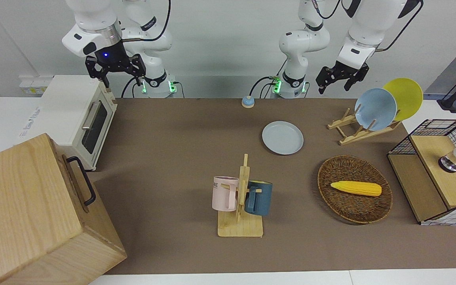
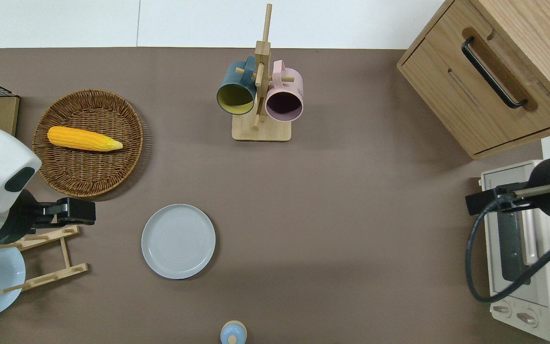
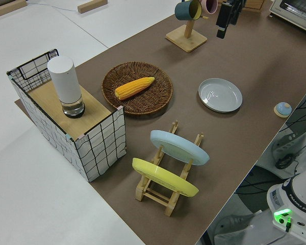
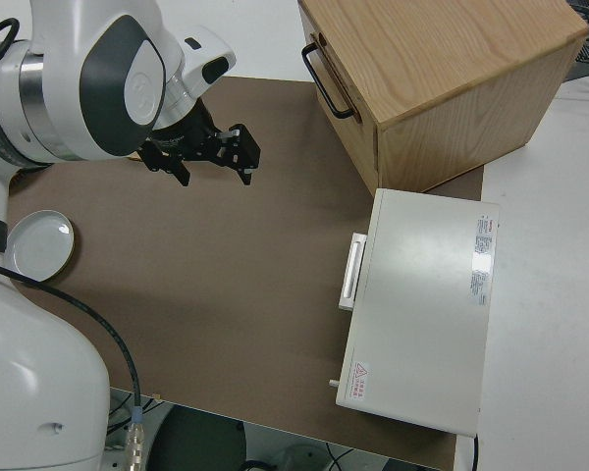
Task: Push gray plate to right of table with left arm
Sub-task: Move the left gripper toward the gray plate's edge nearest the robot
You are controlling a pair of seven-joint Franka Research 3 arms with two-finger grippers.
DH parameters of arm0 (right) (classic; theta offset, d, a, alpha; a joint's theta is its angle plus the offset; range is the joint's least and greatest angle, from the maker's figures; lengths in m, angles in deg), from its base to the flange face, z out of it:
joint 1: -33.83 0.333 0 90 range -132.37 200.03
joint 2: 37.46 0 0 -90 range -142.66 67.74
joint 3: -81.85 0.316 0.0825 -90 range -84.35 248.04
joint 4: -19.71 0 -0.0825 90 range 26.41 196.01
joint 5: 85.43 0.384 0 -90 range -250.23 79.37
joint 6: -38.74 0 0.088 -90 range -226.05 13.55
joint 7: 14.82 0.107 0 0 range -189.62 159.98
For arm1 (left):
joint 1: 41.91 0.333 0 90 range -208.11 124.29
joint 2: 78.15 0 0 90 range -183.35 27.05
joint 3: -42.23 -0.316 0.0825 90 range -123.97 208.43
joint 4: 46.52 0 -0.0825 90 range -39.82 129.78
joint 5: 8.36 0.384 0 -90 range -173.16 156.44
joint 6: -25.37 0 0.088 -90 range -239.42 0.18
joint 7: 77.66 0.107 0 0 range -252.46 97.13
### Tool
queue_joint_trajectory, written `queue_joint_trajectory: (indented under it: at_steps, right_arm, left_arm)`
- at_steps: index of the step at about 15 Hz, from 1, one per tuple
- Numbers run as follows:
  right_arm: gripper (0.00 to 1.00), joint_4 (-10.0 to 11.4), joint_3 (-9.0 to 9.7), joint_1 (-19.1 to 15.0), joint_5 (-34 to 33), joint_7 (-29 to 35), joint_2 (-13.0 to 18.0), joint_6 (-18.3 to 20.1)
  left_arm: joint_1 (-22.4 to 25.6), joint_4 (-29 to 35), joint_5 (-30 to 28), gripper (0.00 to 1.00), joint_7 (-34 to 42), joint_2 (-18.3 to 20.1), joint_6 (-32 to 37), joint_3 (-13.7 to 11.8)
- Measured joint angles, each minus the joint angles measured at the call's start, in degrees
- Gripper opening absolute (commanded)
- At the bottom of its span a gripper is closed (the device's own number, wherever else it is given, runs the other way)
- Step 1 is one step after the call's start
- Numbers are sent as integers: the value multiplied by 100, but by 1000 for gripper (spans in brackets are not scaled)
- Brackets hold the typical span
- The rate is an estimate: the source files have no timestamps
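Brown-covered tabletop (image 1: pixel 164 166) carries the gray plate (image 1: pixel 282 137) lying flat between wicker basket (image 1: pixel 354 189) and blue bell (image 1: pixel 247 102), untouched, while the left tool (image 1: pixel 342 77), fingers spread and empty, hangs over the plate rack (image 1: pixel 360 128), seemingly poised to descend; the right arm is parked.

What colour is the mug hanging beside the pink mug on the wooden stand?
Dark teal-blue mug, yellowish inside; the overhead view shows it best.
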Motion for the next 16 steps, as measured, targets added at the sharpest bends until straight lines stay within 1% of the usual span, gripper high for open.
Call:
queue_joint_trajectory:
  at_steps: [5,7,9,13,16]
  right_arm:
    - [996,0,0,0,0,0,0,0]
    - [996,0,0,0,0,0,0,0]
    - [996,0,0,0,0,0,0,0]
    - [996,0,0,0,0,0,0,0]
    - [996,0,0,0,0,0,0,0]
  left_arm:
    - [-10,0,-1,993,24,-4,1,104]
    - [-34,-1,-3,993,24,-1,244,116]
    - [-50,-4,-3,993,24,8,276,116]
    - [-48,9,-3,993,24,16,216,4]
    - [-47,213,-33,993,20,100,22,-2]
